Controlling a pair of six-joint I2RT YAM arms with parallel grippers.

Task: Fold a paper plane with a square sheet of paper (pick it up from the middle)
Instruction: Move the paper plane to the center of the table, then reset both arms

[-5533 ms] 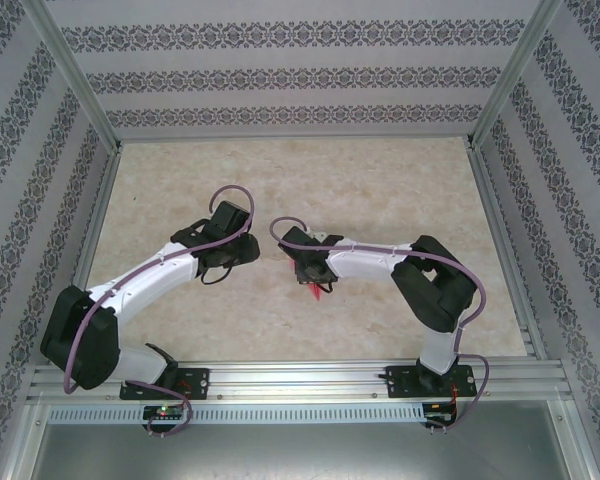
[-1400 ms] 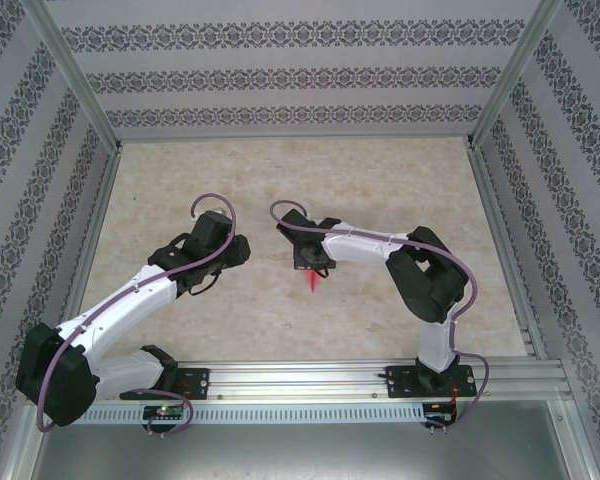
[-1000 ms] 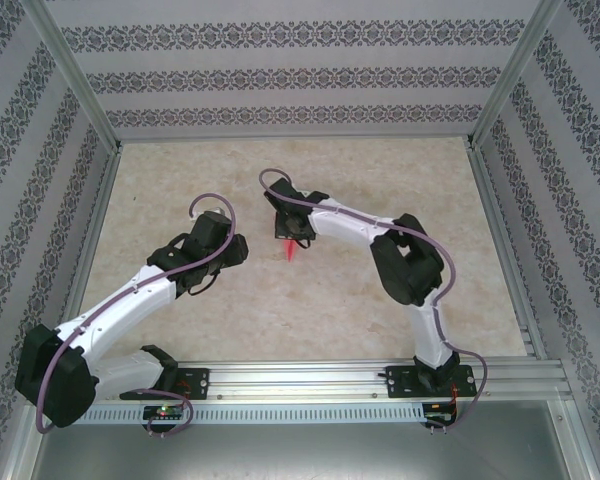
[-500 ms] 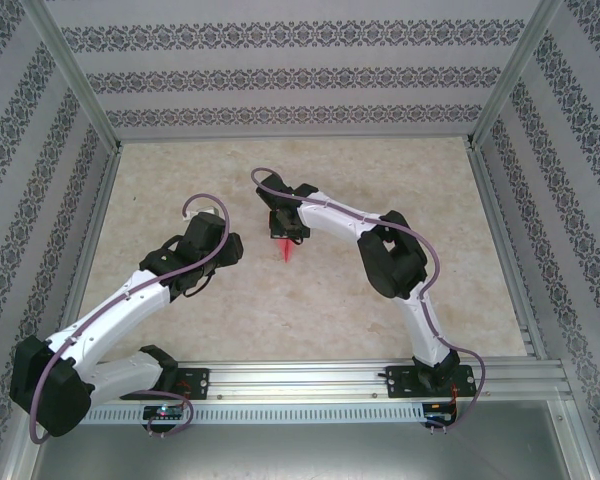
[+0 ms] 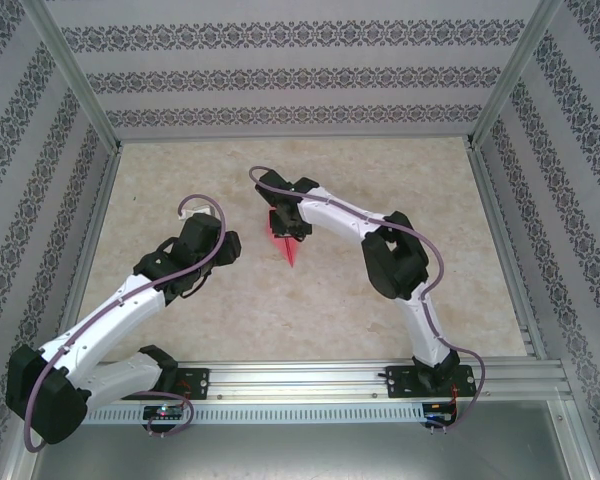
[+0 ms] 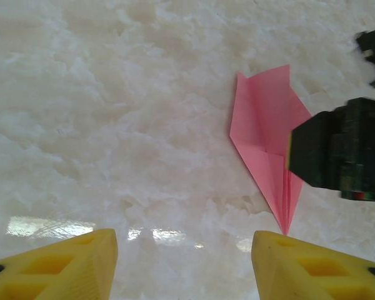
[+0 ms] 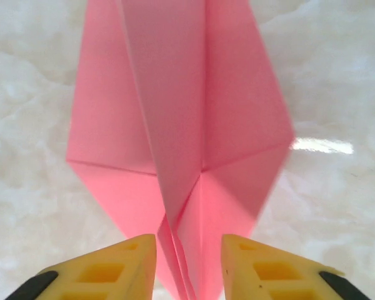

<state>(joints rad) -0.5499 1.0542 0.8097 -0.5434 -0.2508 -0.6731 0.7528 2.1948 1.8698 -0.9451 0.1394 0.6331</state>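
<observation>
Plane [image 5: 289, 246] lying flat on worktop [image 5: 400, 190], nose pointing toward near edge. Right pincer [image 7: 189, 242] hanging over it, fingers standing slightly apart, straddling centre ridge, not clamping. Left pincer [image 6: 182, 240] sitting nearby to left, gaping wide, holding nothing.

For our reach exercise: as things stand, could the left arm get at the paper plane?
Probably yes. The paper plane lies on bare table ahead of the open left gripper. Only the right gripper, close over the plane, crowds the approach.
</observation>
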